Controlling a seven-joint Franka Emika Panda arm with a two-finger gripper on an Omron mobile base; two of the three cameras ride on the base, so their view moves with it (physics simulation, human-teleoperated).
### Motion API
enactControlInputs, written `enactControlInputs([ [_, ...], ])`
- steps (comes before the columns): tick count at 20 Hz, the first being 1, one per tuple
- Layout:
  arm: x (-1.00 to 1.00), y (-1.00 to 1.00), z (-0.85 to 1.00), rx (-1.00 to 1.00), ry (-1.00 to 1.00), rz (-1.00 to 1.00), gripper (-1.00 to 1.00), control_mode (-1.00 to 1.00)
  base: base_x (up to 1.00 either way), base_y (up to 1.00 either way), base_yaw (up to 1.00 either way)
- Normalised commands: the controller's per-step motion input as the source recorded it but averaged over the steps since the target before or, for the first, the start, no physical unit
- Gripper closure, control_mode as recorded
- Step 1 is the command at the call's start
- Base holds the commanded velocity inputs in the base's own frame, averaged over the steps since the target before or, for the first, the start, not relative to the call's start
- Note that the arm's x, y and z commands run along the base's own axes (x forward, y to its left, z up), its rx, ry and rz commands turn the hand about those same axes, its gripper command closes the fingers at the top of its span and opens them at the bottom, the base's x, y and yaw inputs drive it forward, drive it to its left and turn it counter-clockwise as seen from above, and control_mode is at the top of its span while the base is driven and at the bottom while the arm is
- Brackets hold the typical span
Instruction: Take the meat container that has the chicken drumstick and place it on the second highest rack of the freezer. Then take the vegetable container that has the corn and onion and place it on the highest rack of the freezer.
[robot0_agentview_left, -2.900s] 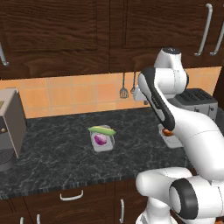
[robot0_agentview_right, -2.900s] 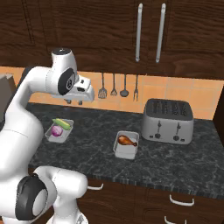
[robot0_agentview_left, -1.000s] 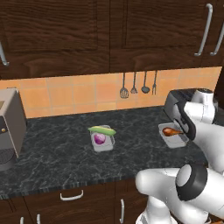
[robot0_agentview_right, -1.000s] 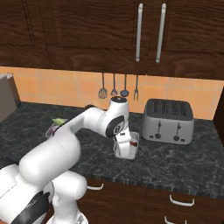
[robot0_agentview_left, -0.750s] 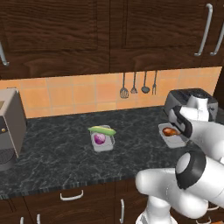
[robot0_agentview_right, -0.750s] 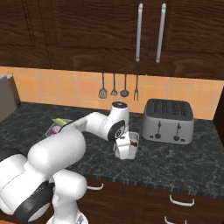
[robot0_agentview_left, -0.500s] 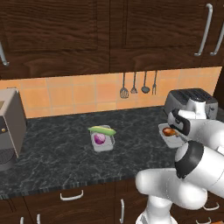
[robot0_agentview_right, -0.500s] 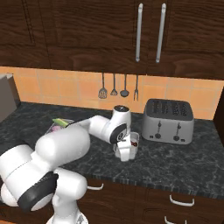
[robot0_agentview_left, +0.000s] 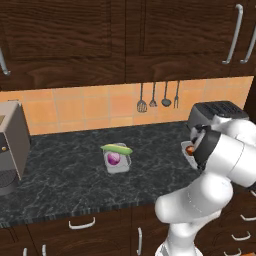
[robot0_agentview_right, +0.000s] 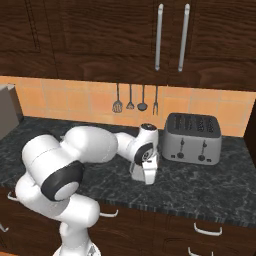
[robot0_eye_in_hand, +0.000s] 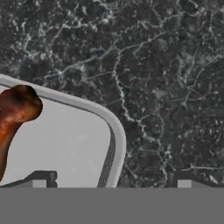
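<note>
The step in hand is judged to be the grasp of the meat container (robot0_eye_in_hand: 111, 131), a shallow white tray that sits on the dark counter (robot0_agentview_right: 200, 187) just left of the toaster (robot0_agentview_right: 194, 138) in the right base view. The drumstick (robot0_eye_in_hand: 13, 116) is seen in the hand view lying in the tray's left part, its bulbous end up against the far rim. The gripper (robot0_eye_in_hand: 109, 177) is held low over the tray, its fingers spread wide, and nothing is held between them. In the hand view one fingertip (robot0_eye_in_hand: 41, 177) is seen inside the tray and the other (robot0_eye_in_hand: 181, 178) outside, over bare counter, so the tray's rounded right wall is straddled. For a good grip, the descent should be finished straight down until the wall sits well between the pads, and the closing should be made square to the wall rather than on the curved corner, where a slip is likelier. The inner finger should be kept off the drumstick, which lies apart from it but on the same side. The lift is best made level, since a tray gripped by one wall may tilt and spill. The vegetable container (robot0_agentview_left: 116, 161), with the corn (robot0_agentview_left: 117, 149) laid across it and the onion (robot0_agentview_left: 113, 158) inside, stands well apart to the left and is left for later.
</note>
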Motion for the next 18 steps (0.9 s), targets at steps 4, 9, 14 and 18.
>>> enactControlInputs([
  [4,0.18,-0.03,-0.25,0.01,0.07,0.00,-1.00,-1.00,0.00,0.00,0.00],
  [9,0.00,0.10,-0.42,0.00,0.00,-0.04,-1.00,-1.00,0.00,0.00,0.00],
  [14,-0.03,0.00,-0.49,0.00,0.00,-0.06,-1.00,-1.00,0.00,0.00,0.00],
  [18,-0.73,0.00,-0.35,0.00,-0.03,-0.04,-1.00,-1.00,0.00,0.00,0.00],
])
